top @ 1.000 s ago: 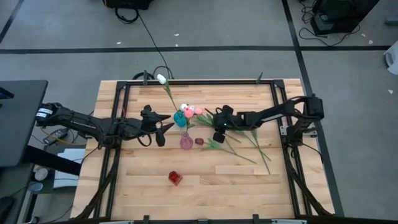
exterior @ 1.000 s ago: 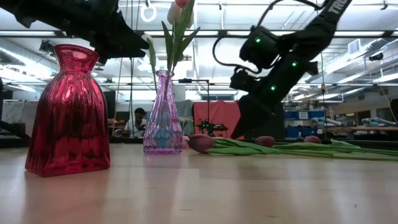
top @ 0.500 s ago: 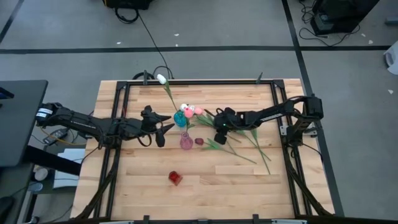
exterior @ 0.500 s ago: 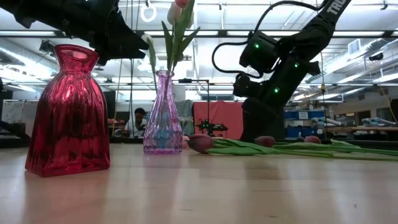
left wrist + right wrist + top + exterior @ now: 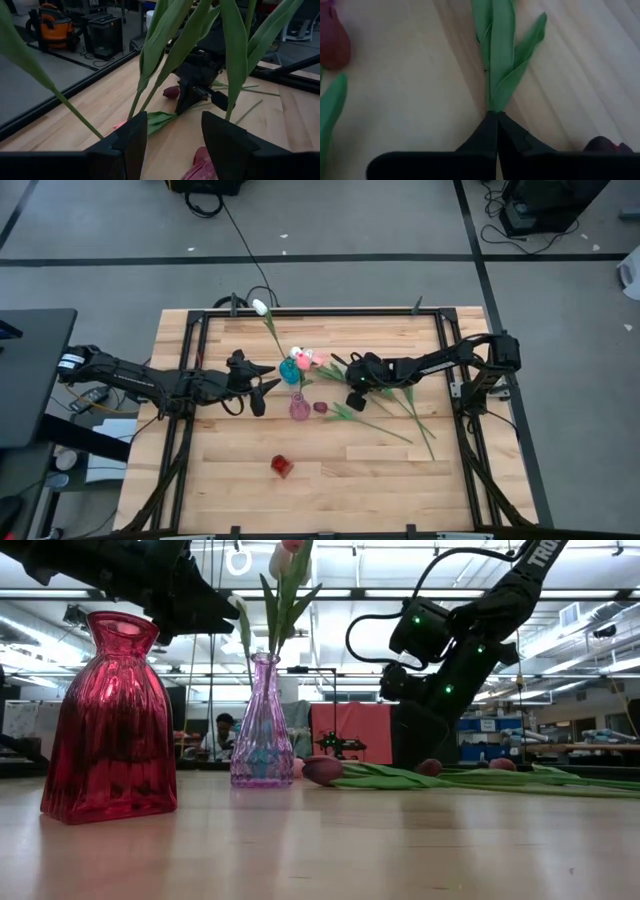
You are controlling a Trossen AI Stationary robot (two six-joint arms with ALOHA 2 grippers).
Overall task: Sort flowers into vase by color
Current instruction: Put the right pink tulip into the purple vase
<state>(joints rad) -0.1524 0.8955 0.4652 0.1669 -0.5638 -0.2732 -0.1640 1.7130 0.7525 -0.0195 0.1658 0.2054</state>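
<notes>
Several flowers [image 5: 385, 405] lie on the table right of centre, green stems and leaves spread out, a maroon head [image 5: 322, 770] among them. A teal vase [image 5: 290, 370] holds white flowers. A purple vase [image 5: 262, 725] holds green leaves. A red vase [image 5: 110, 720] stands nearest the front edge. My right gripper [image 5: 352, 398] is down among the lying flowers, shut on a green stem. My left gripper [image 5: 258, 388] hovers open left of the vases, nothing between its fingers [image 5: 132, 140]. My right gripper pinches one flower's green stem [image 5: 492, 106] between its two fingertips, right where the leaves branch off. The fingers come from above, pointing down at the table. The flower lies flat on the wood, its leaves spread ahead of the fingers.
A black metal frame [image 5: 200, 340] runs around the tabletop. Two maroon heads [image 5: 332, 37] [image 5: 605, 145] lie close to the held stem. Bare wood stretches along the near side around the red vase [image 5: 282, 467].
My right gripper has shut on the stem of a flower lying on the table, after edging slightly toward the table's right side. The flowers lie where they were.
</notes>
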